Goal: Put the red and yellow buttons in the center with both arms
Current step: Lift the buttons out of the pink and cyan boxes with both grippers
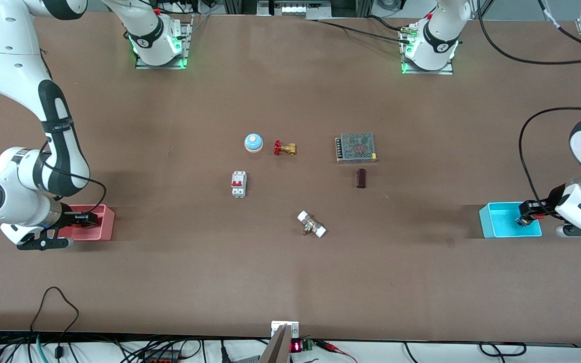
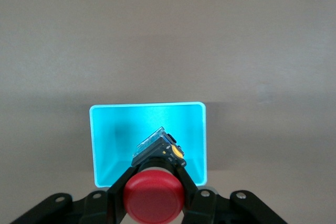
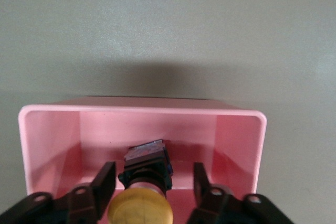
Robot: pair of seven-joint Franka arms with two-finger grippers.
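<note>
The red button point(image 2: 154, 196) has a round red cap and a black body. My left gripper point(image 2: 157, 170) is shut on it, over the cyan tray point(image 2: 105, 129). In the front view this gripper point(image 1: 529, 214) is over the cyan tray point(image 1: 497, 222) at the left arm's end of the table. The yellow button point(image 3: 140, 211) lies in the pink tray point(image 3: 52, 135). My right gripper point(image 3: 153, 178) is open, with one finger on each side of the button and a gap at both. In the front view it point(image 1: 86, 218) is down in the pink tray point(image 1: 105, 224).
On the brown tabletop between the trays lie a blue dome bell point(image 1: 253, 142), a brass valve with a red handle point(image 1: 284, 148), a mesh-topped metal box point(image 1: 355, 147), a dark brown block point(image 1: 361, 178), a white circuit breaker point(image 1: 238, 184) and a white-ended fitting point(image 1: 311, 224).
</note>
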